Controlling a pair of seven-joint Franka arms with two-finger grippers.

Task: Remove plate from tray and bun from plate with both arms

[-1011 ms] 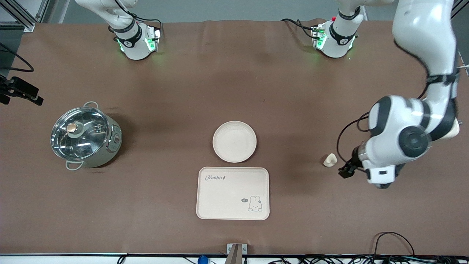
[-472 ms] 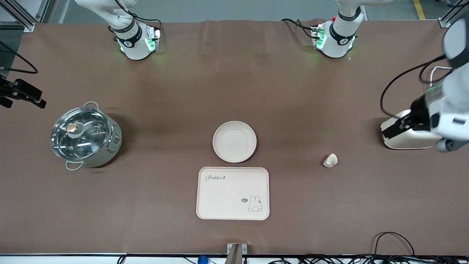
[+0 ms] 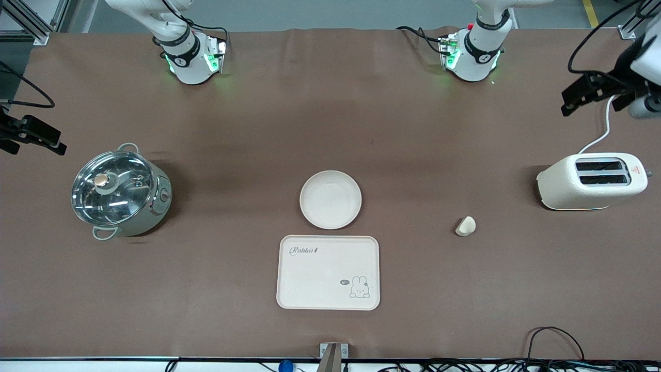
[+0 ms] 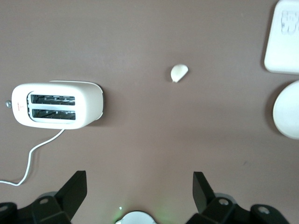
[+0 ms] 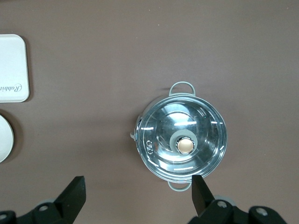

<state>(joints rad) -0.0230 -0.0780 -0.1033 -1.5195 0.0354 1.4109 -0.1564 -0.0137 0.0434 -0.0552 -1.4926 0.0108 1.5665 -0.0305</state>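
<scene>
The round cream plate [image 3: 330,200] lies on the brown table, just farther from the front camera than the rabbit tray [image 3: 328,272]. The small off-white bun [image 3: 466,226] lies alone on the table toward the left arm's end, between the plate and the toaster. My left gripper [image 3: 570,101] is open and empty, high over the table at the left arm's end; its wrist view shows its open gripper [image 4: 139,184], the bun [image 4: 179,73] and the plate's edge [image 4: 287,116]. My right gripper [image 3: 54,139] is open and empty, high by the pot; in its wrist view the gripper [image 5: 138,186] stands wide.
A steel pot with a glass lid [image 3: 120,191] stands toward the right arm's end, also in the right wrist view [image 5: 184,140]. A cream toaster [image 3: 591,181] with a white cord stands at the left arm's end, also in the left wrist view [image 4: 58,106].
My left arm has risen and drawn back from beside the bun toward its end of the table, uncovering the toaster. The bun, plate and tray have not moved.
</scene>
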